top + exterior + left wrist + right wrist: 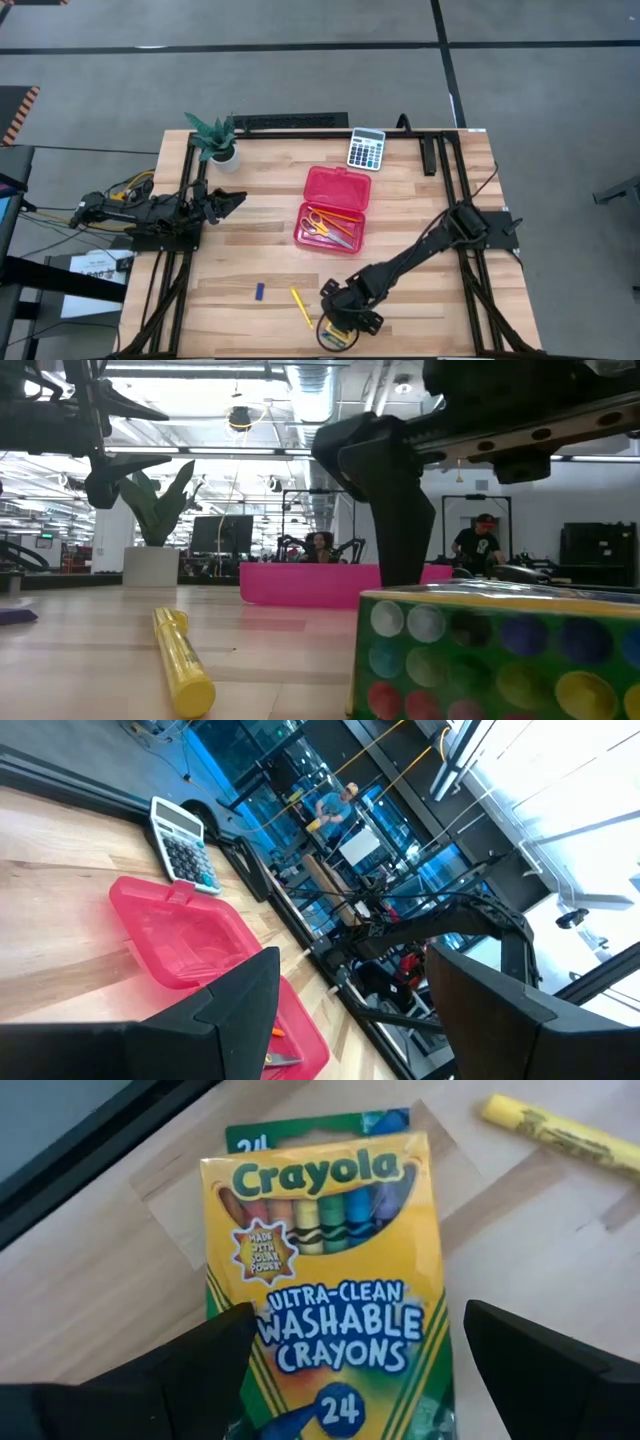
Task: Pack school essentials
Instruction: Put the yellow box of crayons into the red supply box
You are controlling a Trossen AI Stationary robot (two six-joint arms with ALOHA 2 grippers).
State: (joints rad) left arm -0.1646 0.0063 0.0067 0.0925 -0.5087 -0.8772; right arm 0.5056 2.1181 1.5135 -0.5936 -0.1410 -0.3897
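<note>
**Right hand poised over the crayon box at the bench's near edge**

The crayon box (325,1280) lies flat on the bench (420,215), face up, directly beneath the right hand (338,322), whose two fingers (170,1380) stand wide apart, one on each side of the box, with nothing gripped. Taking the red case (334,208) as landmark, the box sits well apart from it toward the bench's front edge. The right arm reaches diagonally from its mount, bent low so the hand points down at the box.

The yellow stick (301,305) lies just beside the box on its left, and the tiny blue piece (259,291) rests farther left of that, both in front of the case.

The case lies open; its lower tray holds the scissors (322,226) and thin orange pencils (343,214).

The left hand (228,199) hovers left of the case, fingers spread, empty. A calculator (366,148) lies just behind the case, a potted plant (215,138) farther left.
</note>
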